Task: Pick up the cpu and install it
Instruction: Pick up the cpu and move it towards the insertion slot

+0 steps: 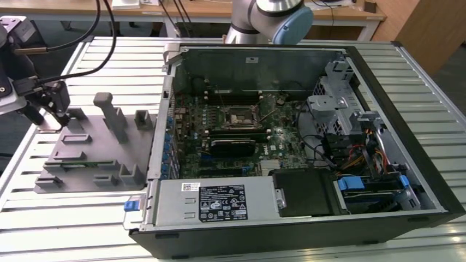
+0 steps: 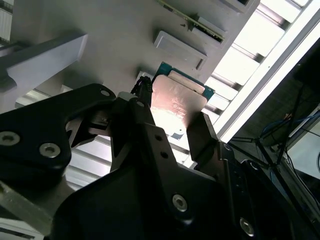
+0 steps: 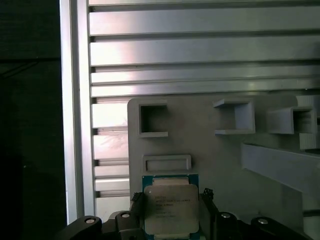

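An open black tower computer case (image 1: 407,109) lies on its side on a slatted aluminium table (image 1: 87,218). Inside it are a green motherboard (image 1: 218,158) with a black-framed square socket (image 1: 237,117) and a silver boxed power supply (image 1: 211,202). To the exterior view's left of the case, a flat grey plastic fixture plate (image 1: 95,164) carries upright blocks and open-topped pockets. The silver-and-blue robot arm (image 1: 269,19) rises behind the case, and another arm's black two-fingered gripper (image 1: 45,117) points down over the plate's corner near the table edge. In both wrist views the small flat square cpu (image 3: 170,210), silvery metal on top with a green rim, sits between the fingertips (image 2: 200,127), beside a low rectangular ridge (image 3: 166,163). The jaws are clamped against two opposite edges of the cpu.
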Controlling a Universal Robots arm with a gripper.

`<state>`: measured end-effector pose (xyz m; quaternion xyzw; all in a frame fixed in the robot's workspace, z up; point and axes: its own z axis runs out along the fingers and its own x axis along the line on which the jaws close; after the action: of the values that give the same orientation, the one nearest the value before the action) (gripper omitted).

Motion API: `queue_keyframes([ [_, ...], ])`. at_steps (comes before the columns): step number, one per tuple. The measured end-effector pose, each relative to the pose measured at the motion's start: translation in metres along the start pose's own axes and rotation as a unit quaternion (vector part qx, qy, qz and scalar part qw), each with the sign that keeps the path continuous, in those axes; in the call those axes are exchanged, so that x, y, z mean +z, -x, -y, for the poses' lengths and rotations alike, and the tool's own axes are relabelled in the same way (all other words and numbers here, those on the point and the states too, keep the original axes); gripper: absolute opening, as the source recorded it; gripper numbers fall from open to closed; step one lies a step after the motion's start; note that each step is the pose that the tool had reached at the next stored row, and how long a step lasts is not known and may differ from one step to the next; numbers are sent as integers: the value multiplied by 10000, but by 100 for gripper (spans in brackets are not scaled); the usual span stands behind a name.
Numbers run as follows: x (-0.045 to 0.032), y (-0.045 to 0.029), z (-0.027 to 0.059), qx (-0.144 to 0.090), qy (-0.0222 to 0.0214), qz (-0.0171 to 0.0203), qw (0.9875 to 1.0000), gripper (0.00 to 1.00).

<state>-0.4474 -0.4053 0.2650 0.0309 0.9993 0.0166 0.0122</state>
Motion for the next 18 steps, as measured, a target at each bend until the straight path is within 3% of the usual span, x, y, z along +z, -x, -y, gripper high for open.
queue_keyframes([
  [18,-266,6,-23,0,0,0,10000,53],
])
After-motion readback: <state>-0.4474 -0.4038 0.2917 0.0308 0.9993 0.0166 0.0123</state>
